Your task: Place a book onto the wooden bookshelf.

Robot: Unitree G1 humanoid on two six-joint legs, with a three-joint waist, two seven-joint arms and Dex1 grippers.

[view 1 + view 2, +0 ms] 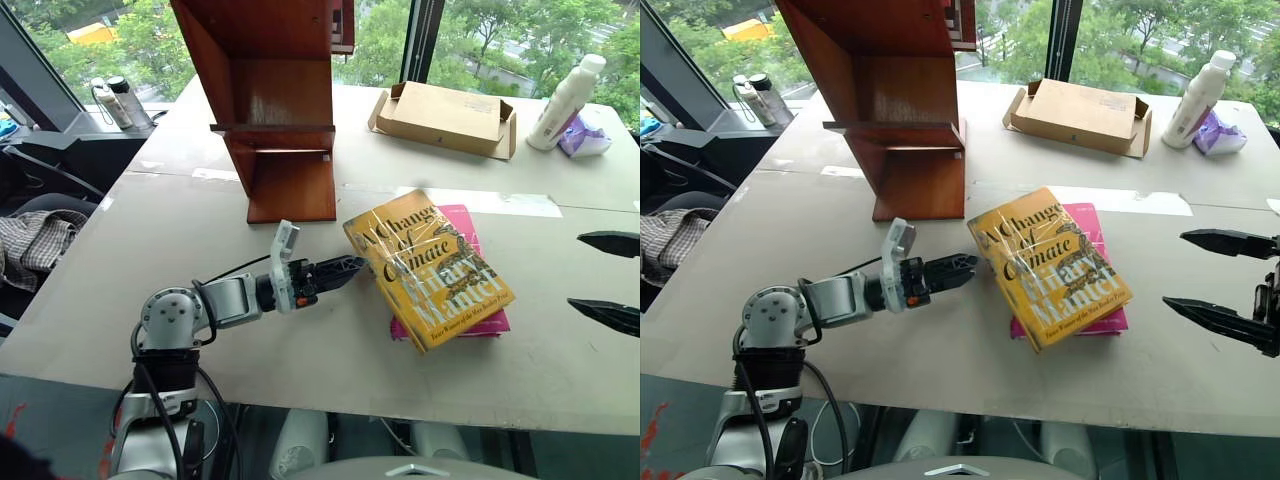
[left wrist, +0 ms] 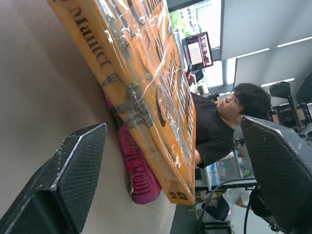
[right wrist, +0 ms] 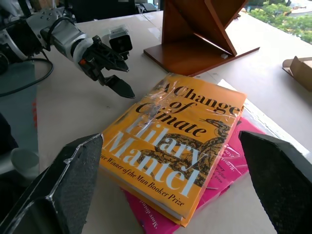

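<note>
Two open, empty black-fingered grippers flank the thick yellow-orange book lying askew on a magenta-pink book near the reddish-brown wooden bookshelf: left gripper just beside its spine, right gripper well apart, only the left apparently poised to grasp the book.

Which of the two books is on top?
The yellow book saying "A Change of Climate" is on top; the pink book lies underneath it.
</note>
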